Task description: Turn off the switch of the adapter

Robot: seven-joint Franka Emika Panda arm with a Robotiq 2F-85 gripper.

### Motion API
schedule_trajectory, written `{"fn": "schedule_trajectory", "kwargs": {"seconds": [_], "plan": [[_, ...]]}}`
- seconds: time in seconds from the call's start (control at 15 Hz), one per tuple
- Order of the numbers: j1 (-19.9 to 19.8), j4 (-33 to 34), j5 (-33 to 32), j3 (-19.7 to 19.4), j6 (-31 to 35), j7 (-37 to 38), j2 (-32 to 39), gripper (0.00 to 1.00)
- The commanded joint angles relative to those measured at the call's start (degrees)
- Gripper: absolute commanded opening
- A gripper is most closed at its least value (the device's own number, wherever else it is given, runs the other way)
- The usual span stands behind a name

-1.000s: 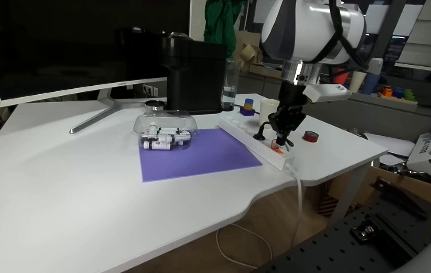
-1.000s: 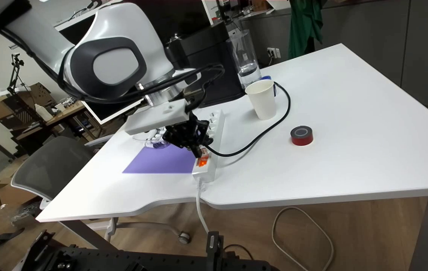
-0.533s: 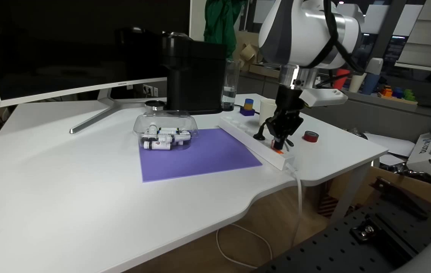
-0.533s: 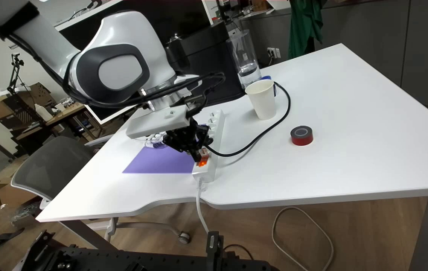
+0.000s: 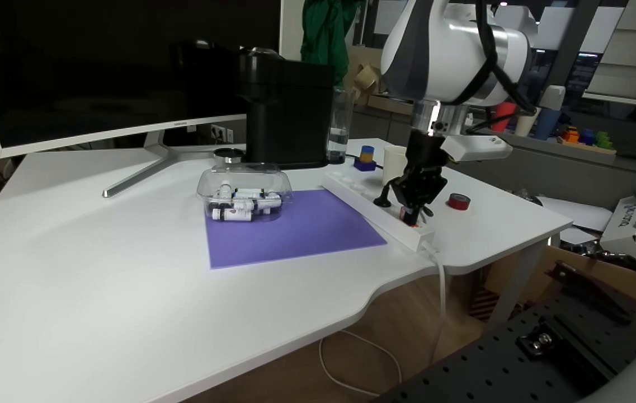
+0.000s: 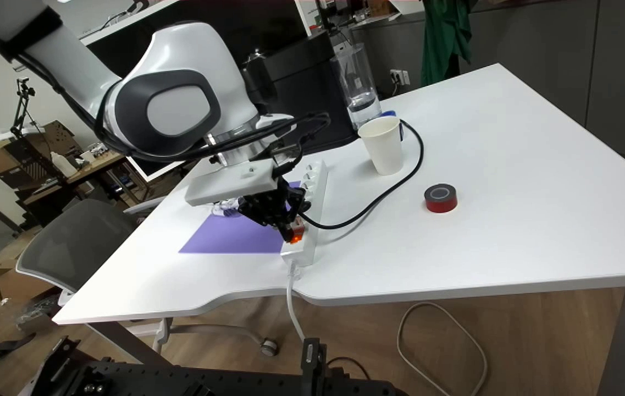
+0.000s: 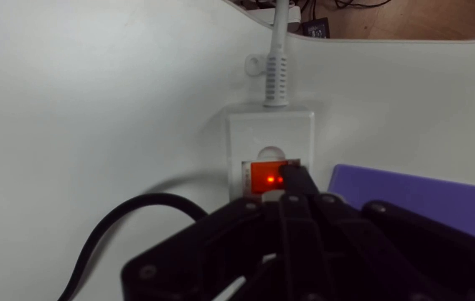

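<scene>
In the wrist view I see the pincer point(image 7: 298, 179), its fingers together, covering one side of the lit switch point(image 7: 263, 176) on the power strip point(image 7: 270, 129), contact unclear; a push there could slip and leave it on. In an exterior view, a black plug point(image 5: 383, 200) stands in the strip, where a swing might knock it; in an exterior view, cup point(image 6: 382, 147) and tape point(image 6: 440, 203) sit beside the strip, out of the way.
</scene>
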Motion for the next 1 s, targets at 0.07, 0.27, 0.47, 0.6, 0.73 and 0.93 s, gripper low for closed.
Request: {"fn": "schedule_trajectory", "kwargs": {"seconds": [0.07,0.27,0.47,0.6,0.73,0.93], "plan": [[-1.5,2.1,0.2,0.8,0.2,1.3,2.8,0.0],[-2.5,2.8,0.8,1.5,0.0,0.9,4.3,0.0],[-3.9,2.9,2.4,2.8,-0.2,0.0,4.6,0.0],[-4.3,2.2,2.8,2.8,-0.6,0.1,2.7,0.0],[-4.2,1.1,2.3,2.3,-1.9,0.4,-0.5,0.0],[-2.9,-1.1,0.2,0.0,-3.8,1.7,-6.6,0.0]]}}
